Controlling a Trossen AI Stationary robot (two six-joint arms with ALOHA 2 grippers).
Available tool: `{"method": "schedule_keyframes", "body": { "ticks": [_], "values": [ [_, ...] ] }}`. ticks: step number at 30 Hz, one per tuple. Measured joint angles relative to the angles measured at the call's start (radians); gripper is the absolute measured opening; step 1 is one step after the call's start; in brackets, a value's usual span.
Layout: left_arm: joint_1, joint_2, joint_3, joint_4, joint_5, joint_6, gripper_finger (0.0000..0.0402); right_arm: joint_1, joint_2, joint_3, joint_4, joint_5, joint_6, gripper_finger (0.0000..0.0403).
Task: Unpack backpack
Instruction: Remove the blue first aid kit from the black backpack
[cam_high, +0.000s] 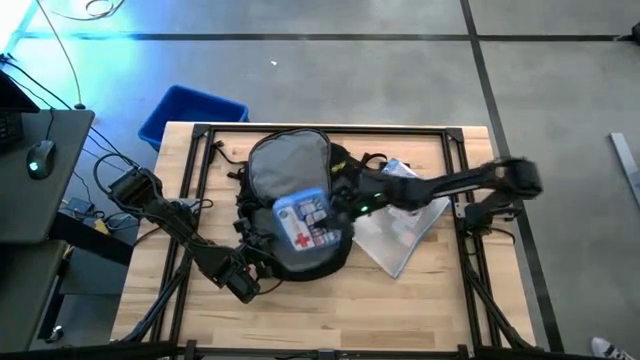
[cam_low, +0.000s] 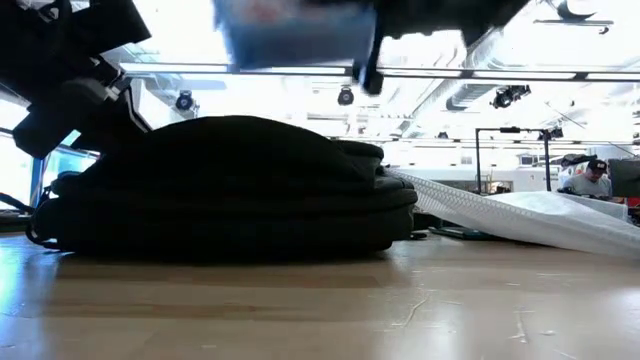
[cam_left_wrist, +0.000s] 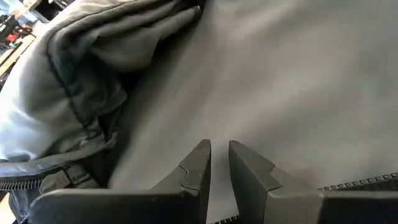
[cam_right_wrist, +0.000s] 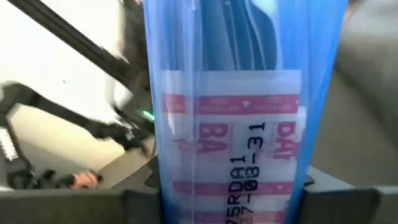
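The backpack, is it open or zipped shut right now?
Open. The backpack lies flat with its flap thrown back, grey lining exposed, while the right gripper lifts a blue first-aid box above it.
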Motion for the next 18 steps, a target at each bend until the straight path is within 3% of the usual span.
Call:
{"method": "schedule_keyframes", "body": {
  "ticks": [5,8,13,18],
  "values": [
    [0.033,0.0,-0.02,0.053,0.009,0.033,0.0035,-0.003,-0.232,-0.001,-0.314,0.202,-0.053,0.0141],
    [0.089,-0.002,-0.006,0.149,0.058,0.171,0.0021,-0.003,-0.322,-0.001,-0.524,0.337,-0.04,0.0141],
    [0.227,-0.002,0.003,0.42,0.175,0.499,0.0003,0.015,-0.357,-0.003,-0.717,0.451,0.013,0.0141],
    [0.453,0.007,0.004,0.454,0.367,0.582,0.0,0.035,-0.327,-0.006,-0.742,0.454,0.028,0.0141]
  ]
}}
